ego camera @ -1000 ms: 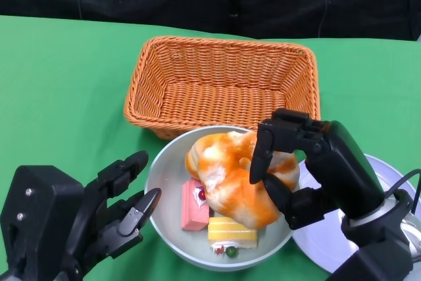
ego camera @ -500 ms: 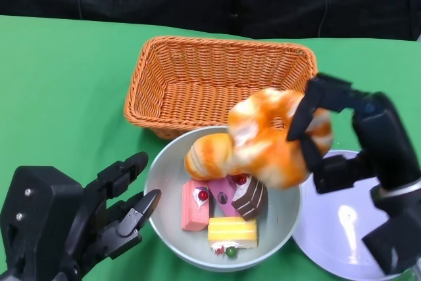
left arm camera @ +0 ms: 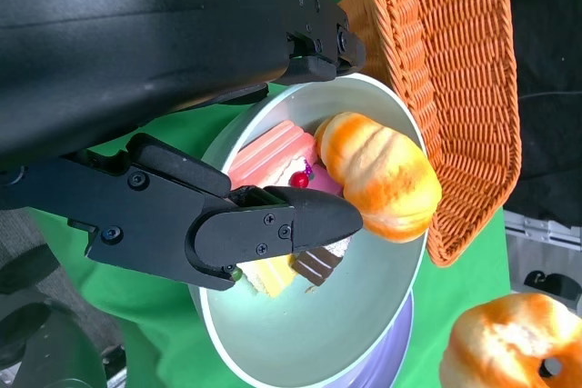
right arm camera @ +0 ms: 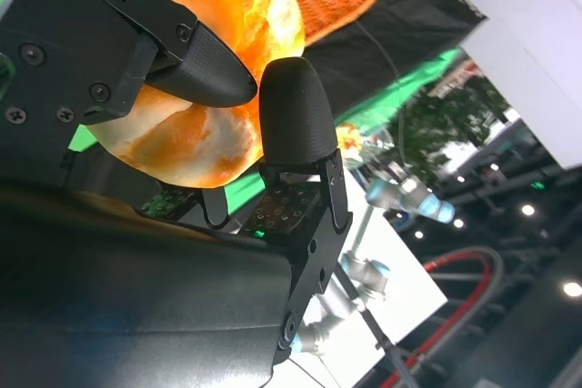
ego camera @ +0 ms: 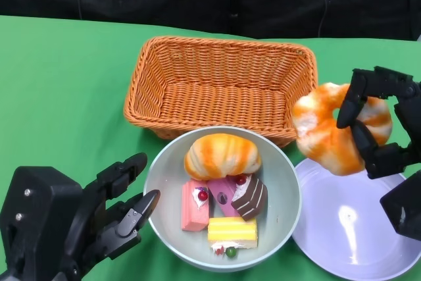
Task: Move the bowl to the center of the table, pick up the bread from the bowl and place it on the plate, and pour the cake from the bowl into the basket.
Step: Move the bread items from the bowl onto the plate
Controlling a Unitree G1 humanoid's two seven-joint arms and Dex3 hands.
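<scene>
My right hand (ego camera: 381,129) grips an orange-and-white ring-shaped bread (ego camera: 329,133) in the air, above the far edge of the pale lilac plate (ego camera: 348,228) and beside the basket's right end. In the right wrist view the bread (right arm camera: 218,70) fills the space between the fingers. The grey bowl (ego camera: 164,169) sits at the table's near middle, holding a second orange bread roll (ego camera: 222,156) and several small cake pieces (ego camera: 223,212). My left hand (ego camera: 99,218) stays open just left of the bowl, fingers beside its rim, as the left wrist view shows (left arm camera: 245,224).
An orange wicker basket (ego camera: 223,83) stands empty behind the bowl. Green cloth (ego camera: 59,97) covers the table, with a dark curtain beyond the far edge.
My right hand lifted the ring-shaped bread out of the bowl and carried it right to above the plate's far edge. The cakes beneath are uncovered. The left hand stayed still.
</scene>
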